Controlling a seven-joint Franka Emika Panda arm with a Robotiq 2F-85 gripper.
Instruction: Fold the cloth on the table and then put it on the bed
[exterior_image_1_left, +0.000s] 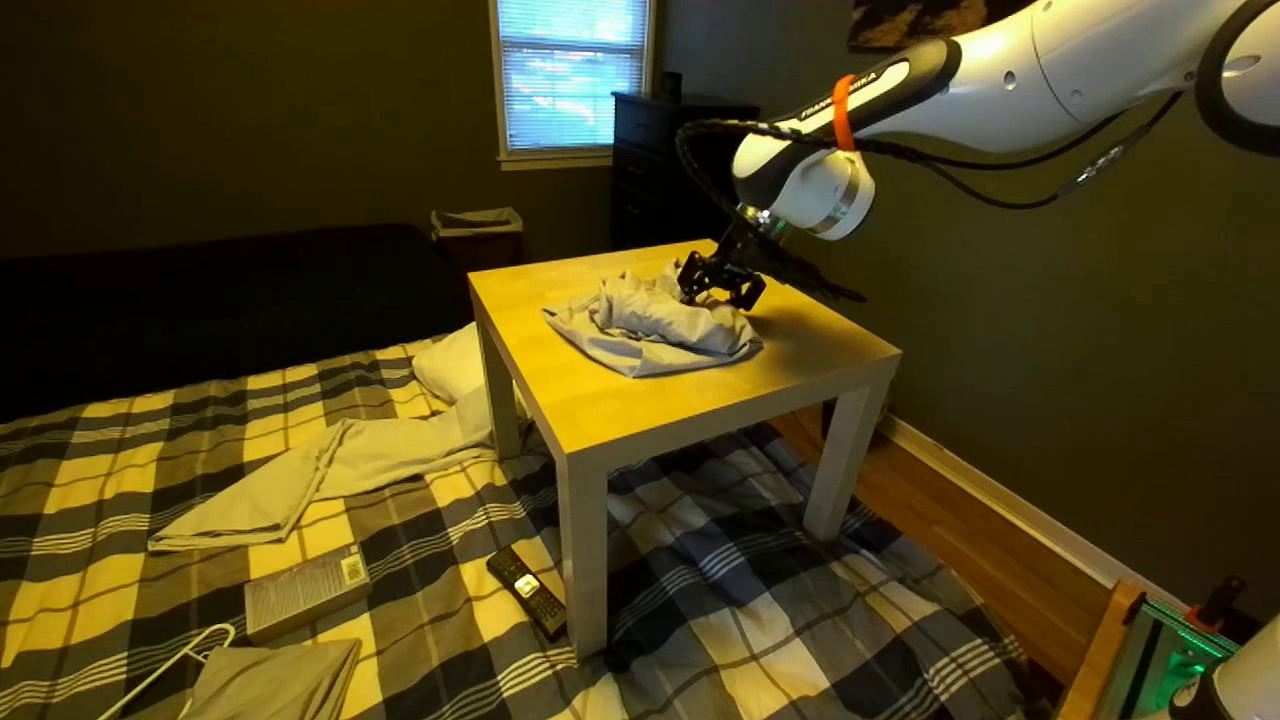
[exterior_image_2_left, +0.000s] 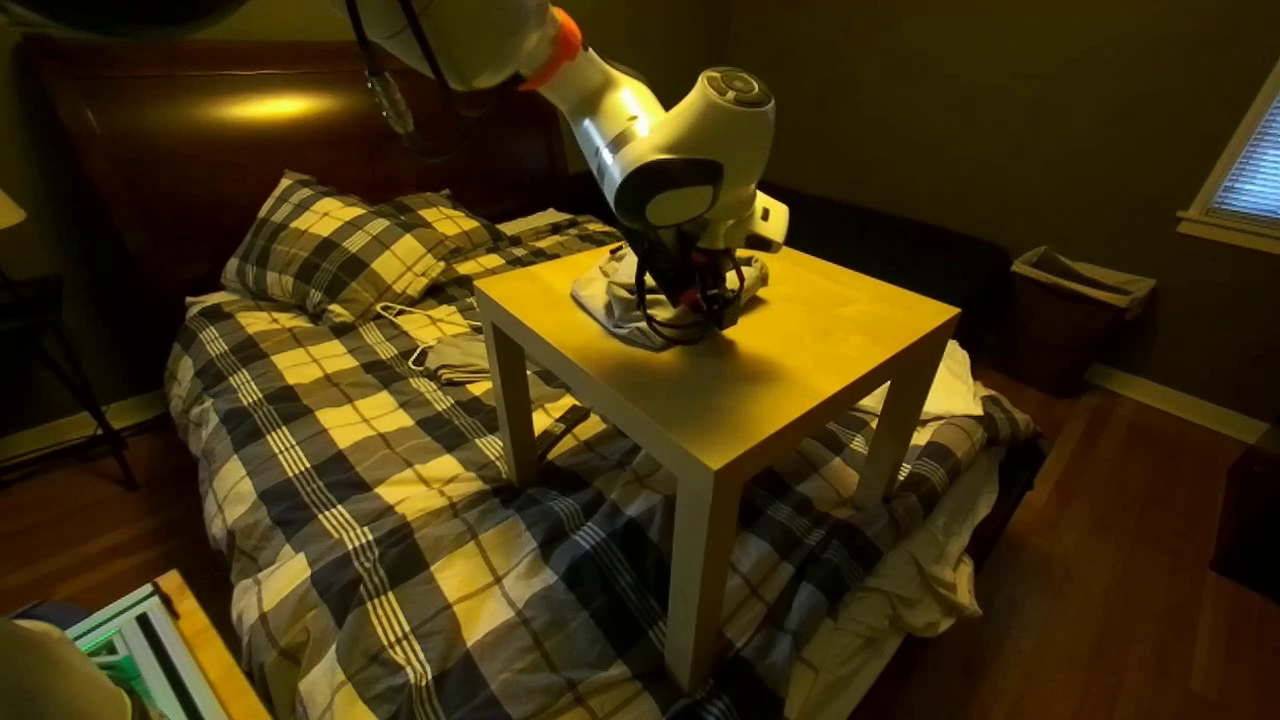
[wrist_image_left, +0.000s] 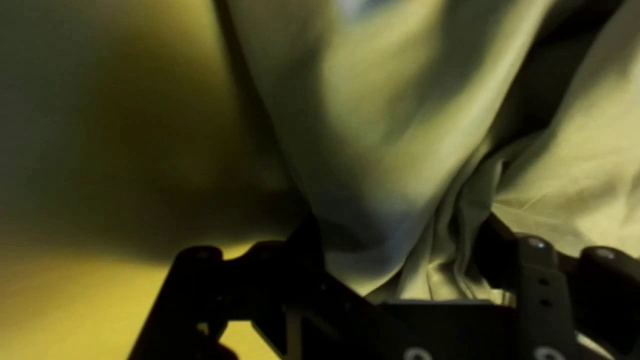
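Around the cloth (exterior_image_1_left: 652, 312), hand agape (wrist_image_left: 401, 232)

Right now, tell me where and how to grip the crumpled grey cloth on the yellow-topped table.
Grip the cloth by its raised, bunched folds, the tool coming from above: such folds sit between its fingers in the wrist view, while the flat bottom layer lies on the table and may be harder to pinch.

In an exterior view, the right part of the desk (exterior_image_1_left: 822, 345) leaves me room to pass; to the left and near, the mounded cloth (exterior_image_1_left: 655, 315) blocks low passage. Its folds crowd the gap (a tight spot) in my end effector (wrist_image_left: 400, 232).
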